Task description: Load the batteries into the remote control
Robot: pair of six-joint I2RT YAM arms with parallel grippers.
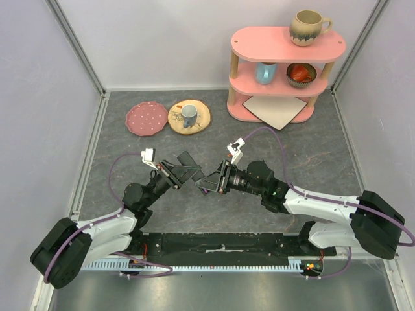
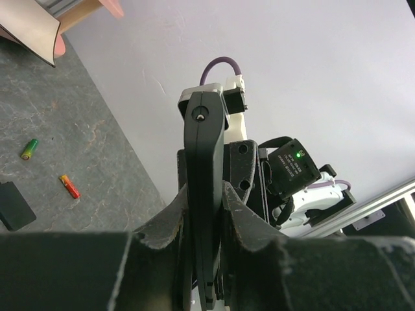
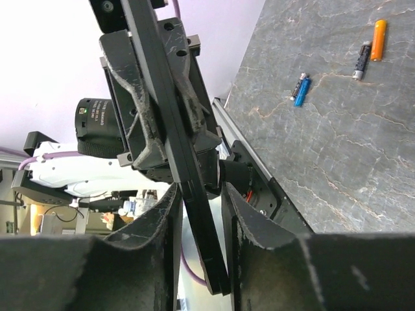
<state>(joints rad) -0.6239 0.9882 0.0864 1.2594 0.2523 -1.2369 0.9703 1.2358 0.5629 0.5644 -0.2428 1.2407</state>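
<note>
The black remote control (image 2: 203, 168) stands edge-on between my left gripper's (image 2: 204, 197) fingers, which are shut on it above the table. In the right wrist view the remote (image 3: 170, 136) runs slantwise down between my right gripper's (image 3: 198, 194) jaws, which stand either side of its end with slim gaps. In the top view both grippers, left (image 1: 184, 170) and right (image 1: 209, 182), meet mid-table. On the grey table lie a green battery (image 2: 29, 149), a red-orange battery (image 2: 70, 186), a blue battery (image 3: 302, 91), a dark battery (image 3: 360, 60) and an orange battery (image 3: 379, 40).
A flat black piece (image 2: 13, 206) lies on the table near the batteries. A pink shelf (image 1: 285, 87) with mugs and a bowl stands at the back right. A pink plate (image 1: 146, 118) and a yellow plate (image 1: 194, 123) with a cup lie at the back.
</note>
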